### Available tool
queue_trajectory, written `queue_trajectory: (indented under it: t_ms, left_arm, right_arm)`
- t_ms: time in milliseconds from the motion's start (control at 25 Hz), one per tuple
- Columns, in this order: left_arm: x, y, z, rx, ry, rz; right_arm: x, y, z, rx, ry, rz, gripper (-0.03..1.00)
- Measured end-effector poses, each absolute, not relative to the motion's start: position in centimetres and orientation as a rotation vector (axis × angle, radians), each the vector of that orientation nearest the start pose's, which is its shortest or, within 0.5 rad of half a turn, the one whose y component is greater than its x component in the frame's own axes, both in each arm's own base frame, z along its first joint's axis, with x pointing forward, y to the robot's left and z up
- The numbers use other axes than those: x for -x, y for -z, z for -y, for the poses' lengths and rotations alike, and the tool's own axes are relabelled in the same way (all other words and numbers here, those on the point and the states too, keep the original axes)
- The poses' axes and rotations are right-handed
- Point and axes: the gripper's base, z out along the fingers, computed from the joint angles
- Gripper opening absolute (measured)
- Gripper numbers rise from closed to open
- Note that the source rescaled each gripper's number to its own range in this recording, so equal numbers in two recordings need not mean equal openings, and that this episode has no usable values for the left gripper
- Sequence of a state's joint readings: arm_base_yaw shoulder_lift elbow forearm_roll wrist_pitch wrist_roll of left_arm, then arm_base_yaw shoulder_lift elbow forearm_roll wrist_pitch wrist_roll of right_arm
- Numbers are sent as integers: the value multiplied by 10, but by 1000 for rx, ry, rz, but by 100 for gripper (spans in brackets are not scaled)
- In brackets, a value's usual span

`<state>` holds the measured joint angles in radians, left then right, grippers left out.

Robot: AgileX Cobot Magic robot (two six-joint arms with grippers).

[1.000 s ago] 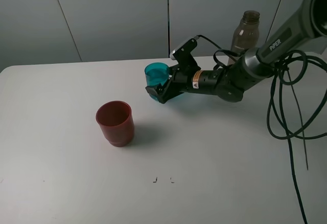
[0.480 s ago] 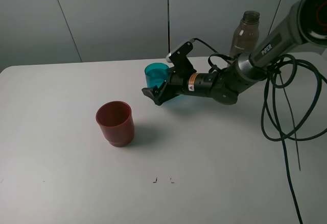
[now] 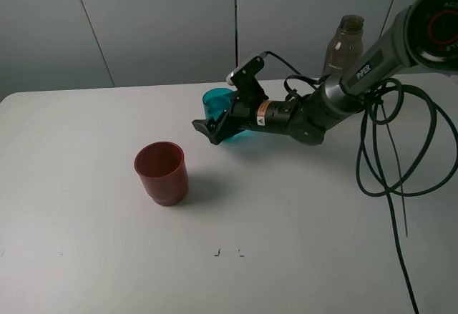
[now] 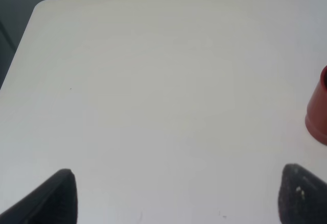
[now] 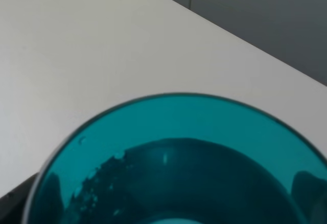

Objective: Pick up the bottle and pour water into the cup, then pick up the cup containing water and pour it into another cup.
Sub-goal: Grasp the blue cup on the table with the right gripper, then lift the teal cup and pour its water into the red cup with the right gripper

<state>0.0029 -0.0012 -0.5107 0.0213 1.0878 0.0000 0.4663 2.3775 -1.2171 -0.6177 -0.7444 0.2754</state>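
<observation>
Right gripper [image 3: 212,125] advances, jaws wide open, now straddling teal tumbler [image 3: 217,101]; not yet clamped; grasp looks imminent.

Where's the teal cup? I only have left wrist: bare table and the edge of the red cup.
Observer: Teal cup stands upright toward the back of the table, with the right gripper open around it.
Operator: Any water in it?
Observer: The right wrist view looks down into it. There are droplets on the inner wall, but I can't read a level.
Operator: And the bottle?
Observer: Bottle stands upright at back right, behind the right arm, with no gripper on it.
</observation>
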Motion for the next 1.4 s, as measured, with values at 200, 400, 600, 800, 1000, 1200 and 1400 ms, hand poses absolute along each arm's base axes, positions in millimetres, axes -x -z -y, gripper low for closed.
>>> queue_trajectory:
  t_ms: [200, 400, 600, 800, 1000, 1200, 1400]
  left_arm:
    - [7, -278, -2, 4, -27, -2059]
    - [7, -278, -2, 4, -27, -2059]
    - [7, -278, -2, -3, -32, -2059]
    - [7, -278, -2, -3, -32, -2059]
    - [7, -278, -2, -3, -32, -2059]
    - [7, -278, -2, -3, -32, -2059]
    - [7, -278, -2, 4, -27, -2059]
  right_arm:
    - [-382, -45, -232, 903, -569, -1793, 100]
    - [-382, -39, -232, 906, -572, -1806, 90]
    - [-382, -39, -232, 901, -572, -1807, 7]
    - [-382, -39, -232, 900, -573, -1804, 7]
    - [-382, -39, -232, 900, -573, -1804, 7]
    - [-382, -39, -232, 900, -573, -1804, 7]
    - [-382, -39, -232, 900, -574, -1804, 7]
